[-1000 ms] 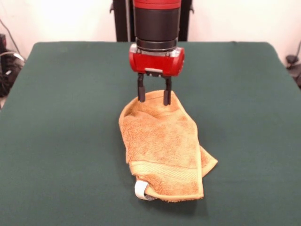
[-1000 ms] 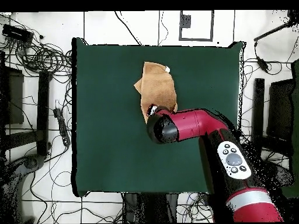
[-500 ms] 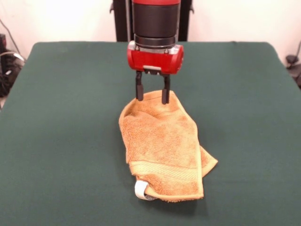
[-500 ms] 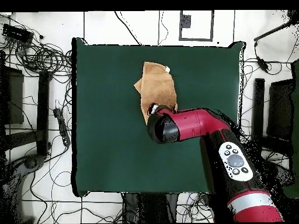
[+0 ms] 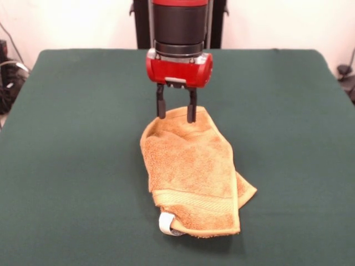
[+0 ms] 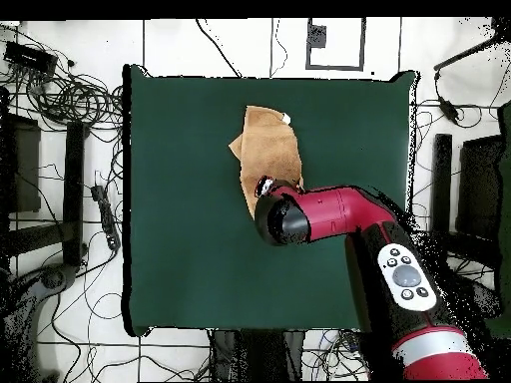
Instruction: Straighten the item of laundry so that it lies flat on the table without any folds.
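Note:
The orange-tan towel (image 5: 191, 172) lies folded over on the dark green table (image 5: 72, 138), with a woven band and a white tag loop (image 5: 165, 224) at its near end. A second layer pokes out at its right side. In the overhead view the towel (image 6: 269, 148) lies in the table's upper middle. My gripper (image 5: 176, 114) is open and empty, its two dark fingers hanging just above the towel's far edge. In the overhead view the red arm covers the gripper (image 6: 265, 187) and the towel's lower end.
The table (image 6: 180, 249) stretches wide to all sides of the towel. Cables and stands lie on the floor round the table in the overhead view. The black pedestal (image 5: 141, 25) stands at the table's far edge.
My gripper has risen slightly and shifted a little to the left over the towel's far edge. The towel has not moved.

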`<state>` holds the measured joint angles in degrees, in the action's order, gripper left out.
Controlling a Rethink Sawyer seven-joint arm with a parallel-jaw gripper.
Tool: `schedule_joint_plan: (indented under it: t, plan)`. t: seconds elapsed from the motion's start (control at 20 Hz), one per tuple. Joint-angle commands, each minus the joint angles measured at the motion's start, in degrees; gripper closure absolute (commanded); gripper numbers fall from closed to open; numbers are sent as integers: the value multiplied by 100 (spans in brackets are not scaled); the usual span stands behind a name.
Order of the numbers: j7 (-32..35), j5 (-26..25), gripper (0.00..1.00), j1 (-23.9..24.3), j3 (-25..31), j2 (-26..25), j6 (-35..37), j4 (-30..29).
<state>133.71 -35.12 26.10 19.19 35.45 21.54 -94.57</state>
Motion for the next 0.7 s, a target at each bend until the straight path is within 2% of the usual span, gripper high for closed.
schedule_joint_plan:
  t: [0.05, 0.7]
  plan:
    - [-66, -133, 0, -137, 222, -330, -378, -163]
    - [-413, -159, 0, 248, 407, -382, -398, -258]
